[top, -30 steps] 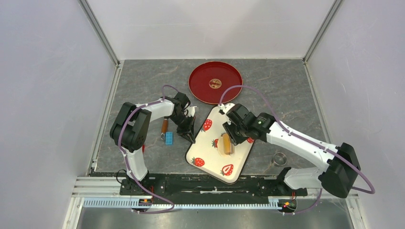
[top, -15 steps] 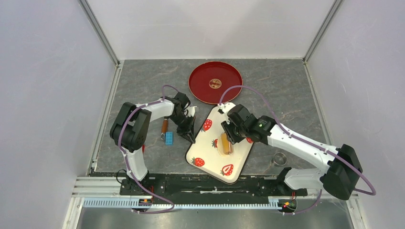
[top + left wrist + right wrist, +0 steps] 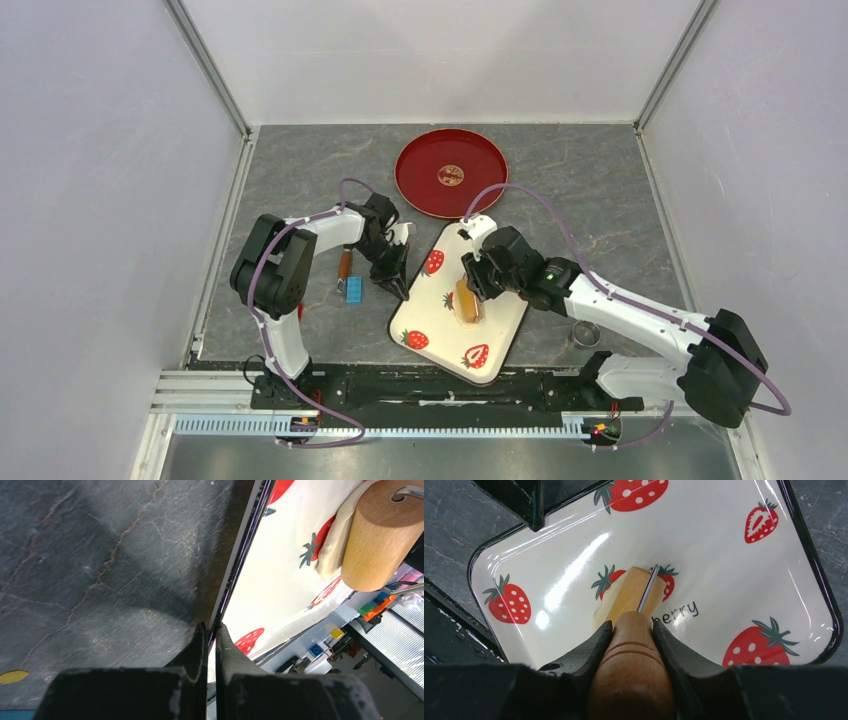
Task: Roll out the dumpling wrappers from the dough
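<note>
Right wrist: right fingers (image 3: pixel 589 647) grip roller handle (image 3: pixel 631 680) over tray (image 3: pixel 734 565) lettered "berry"; left fingers (image 3: pixel 196 650) pinch rim (image 3: pixel 235 575).

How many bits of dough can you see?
1: the soft pale cream dough lies on the white strawberry-printed tray, pressed under the tan wooden roller. More may hide beneath the roller.

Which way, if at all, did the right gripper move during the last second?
Yes. In the top view the right gripper, shut on the roller, slid slightly left across the tray, away from the tray's right edge.
</note>
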You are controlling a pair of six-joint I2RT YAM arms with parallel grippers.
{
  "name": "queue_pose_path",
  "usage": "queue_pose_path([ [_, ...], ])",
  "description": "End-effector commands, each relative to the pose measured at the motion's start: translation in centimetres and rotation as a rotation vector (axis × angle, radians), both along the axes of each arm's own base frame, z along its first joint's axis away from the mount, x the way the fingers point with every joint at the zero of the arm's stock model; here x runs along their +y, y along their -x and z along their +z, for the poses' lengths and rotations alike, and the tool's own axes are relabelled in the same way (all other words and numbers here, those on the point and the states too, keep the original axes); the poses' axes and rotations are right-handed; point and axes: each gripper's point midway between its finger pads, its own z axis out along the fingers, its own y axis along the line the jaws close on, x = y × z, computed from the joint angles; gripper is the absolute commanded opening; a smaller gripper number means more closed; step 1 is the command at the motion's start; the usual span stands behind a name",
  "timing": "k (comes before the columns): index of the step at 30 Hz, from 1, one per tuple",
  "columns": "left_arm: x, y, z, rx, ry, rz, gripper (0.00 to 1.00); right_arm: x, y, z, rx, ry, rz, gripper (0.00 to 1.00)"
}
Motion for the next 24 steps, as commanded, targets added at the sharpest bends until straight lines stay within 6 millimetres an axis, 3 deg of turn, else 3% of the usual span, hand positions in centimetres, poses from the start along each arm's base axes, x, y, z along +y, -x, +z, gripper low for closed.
queue_pose_path([
  [1,2.5,-0.7,-2.4,-0.018,-0.154,0.019,0.02,-13.0,14.9,-11.3,0.601,0.531,0.028,0.00],
  [7,2.6,-0.9,-2.3,-0.023,-0.154,0.024,0.02,-14.3,17.3,-12.3,0.637,0.566,0.023,0.00],
  [12,2.6,-1.0,-2.4,-0.022,-0.152,0.024,0.02,-14.3,18.1,-12.6,0.650,0.554,0.010,0.00],
  [20,2.6,-1.1,-2.2,-0.028,-0.152,0.019,0.02,-14.1,17.3,-12.5,0.619,0.558,0.009,0.00],
  [24,2.7,-1.2,-2.1,-0.030,-0.153,0.020,0.02,-12.8,15.9,-11.9,0.587,0.555,0.029,0.00],
])
